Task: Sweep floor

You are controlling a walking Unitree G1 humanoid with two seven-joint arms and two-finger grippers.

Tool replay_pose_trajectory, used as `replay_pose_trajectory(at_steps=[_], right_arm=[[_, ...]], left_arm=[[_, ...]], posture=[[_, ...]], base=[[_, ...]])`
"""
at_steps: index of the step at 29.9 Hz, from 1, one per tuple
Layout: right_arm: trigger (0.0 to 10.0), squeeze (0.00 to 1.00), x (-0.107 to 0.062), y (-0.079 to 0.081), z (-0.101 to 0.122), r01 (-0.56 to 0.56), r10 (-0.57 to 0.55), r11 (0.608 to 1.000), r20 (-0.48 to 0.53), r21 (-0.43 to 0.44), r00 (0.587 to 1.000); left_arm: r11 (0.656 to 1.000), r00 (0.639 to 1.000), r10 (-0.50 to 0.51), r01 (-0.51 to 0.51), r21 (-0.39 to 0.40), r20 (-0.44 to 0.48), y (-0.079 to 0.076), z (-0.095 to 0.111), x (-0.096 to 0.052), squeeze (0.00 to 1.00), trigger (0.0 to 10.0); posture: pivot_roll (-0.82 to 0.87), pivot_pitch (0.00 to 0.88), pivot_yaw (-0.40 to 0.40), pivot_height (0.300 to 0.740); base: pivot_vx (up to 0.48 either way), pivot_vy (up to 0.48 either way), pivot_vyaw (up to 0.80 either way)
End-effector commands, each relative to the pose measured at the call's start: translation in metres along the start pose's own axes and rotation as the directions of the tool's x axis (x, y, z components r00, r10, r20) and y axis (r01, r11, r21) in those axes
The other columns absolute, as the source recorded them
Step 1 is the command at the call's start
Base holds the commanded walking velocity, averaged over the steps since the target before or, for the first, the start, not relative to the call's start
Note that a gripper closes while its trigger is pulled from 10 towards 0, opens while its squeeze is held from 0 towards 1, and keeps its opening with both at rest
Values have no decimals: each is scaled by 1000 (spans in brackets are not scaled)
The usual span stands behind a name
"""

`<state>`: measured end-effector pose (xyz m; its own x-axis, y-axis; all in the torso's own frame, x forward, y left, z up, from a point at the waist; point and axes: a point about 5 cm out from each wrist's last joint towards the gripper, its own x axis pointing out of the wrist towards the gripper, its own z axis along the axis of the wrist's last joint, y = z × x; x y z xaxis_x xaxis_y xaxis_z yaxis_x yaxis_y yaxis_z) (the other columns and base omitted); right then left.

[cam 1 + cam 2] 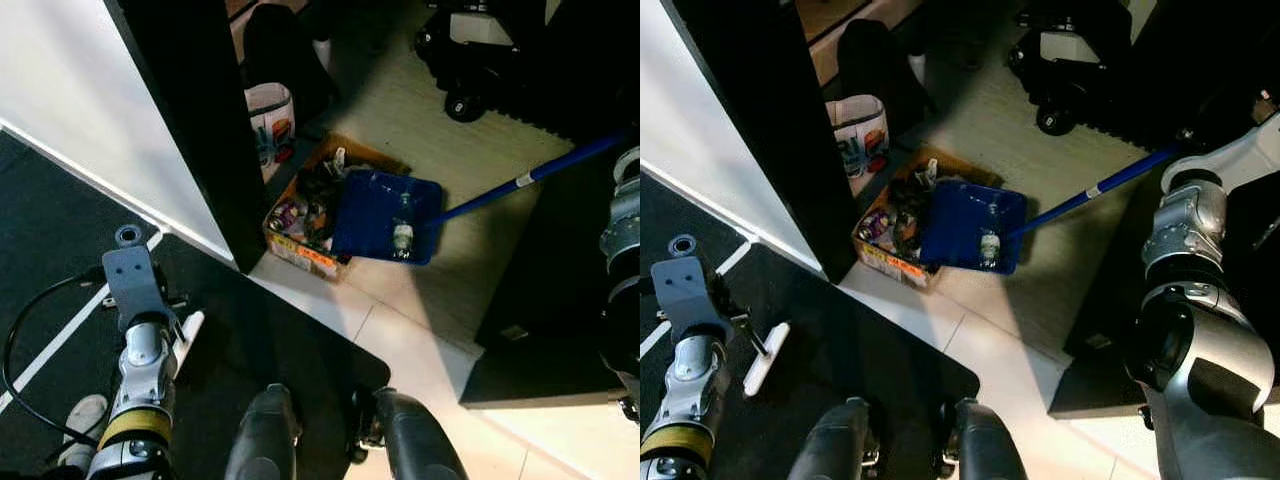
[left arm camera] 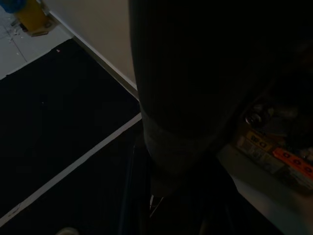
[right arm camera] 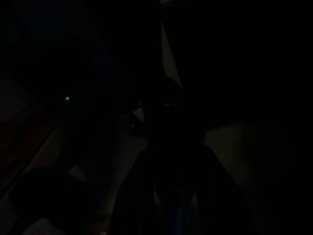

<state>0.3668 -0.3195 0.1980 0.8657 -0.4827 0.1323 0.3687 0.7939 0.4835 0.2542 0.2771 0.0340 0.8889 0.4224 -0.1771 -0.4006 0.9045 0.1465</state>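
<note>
Blue dustpan (image 1: 965,225) sits tipped against the cardboard box (image 1: 300,225) of trash, its lip over the box's rim on the side away from the dark cabinet (image 1: 195,120); a small clear bottle (image 1: 989,243) lies on the pan, not yet in the box; long blue handle (image 1: 1090,192) runs from the pan away from the box toward the right arm (image 1: 1185,300); right gripper is out of sight up the handle, can't tell if fingers are clamped or spread; left arm hangs over the black mat (image 1: 270,340), well apart from the box, its fingers unreadable too; patterned bin (image 1: 270,120) stands just beyond the box.

Judged step: emptying the pan into the box; to do it well, raise the handle end so the pan tilts steeper toward the box, keep the lip inside the rim so the bottle slides in and doesn't roll onto the pale floor (image 1: 420,340); don't shove the box.
</note>
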Motion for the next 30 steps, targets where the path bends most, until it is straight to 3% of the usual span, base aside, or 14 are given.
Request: replay_pose_trajectory(at_steps=[1,23,24,30], right_arm=[[10000,0,4,1,15,20,-23,999,69,44,997],[10000,0,7,0,23,71,-77,995,101,64,992],[10000,0,7,-1,24,75,-82,995,106,66,991],[10000,0,7,-3,26,83,-90,994,112,66,990]], left_arm=[[1000,1000,4,-4,3,-16,4,-4,-2,0,10000],[1000,1000,-11,10,-8,-14,2,-3,-1,0,10000],[999,1000,-28,27,-36,-11,-1,-2,-1,0,10000],[998,999,-51,51,-23,-13,-5,-2,-1,0,10000]], posture=[[64,125,-60,740],[66,114,-57,740],[67,112,-56,740],[67,106,-54,740]], base=[[480,0,0],[477,0,0],[0,0,0],[0,0,0]])
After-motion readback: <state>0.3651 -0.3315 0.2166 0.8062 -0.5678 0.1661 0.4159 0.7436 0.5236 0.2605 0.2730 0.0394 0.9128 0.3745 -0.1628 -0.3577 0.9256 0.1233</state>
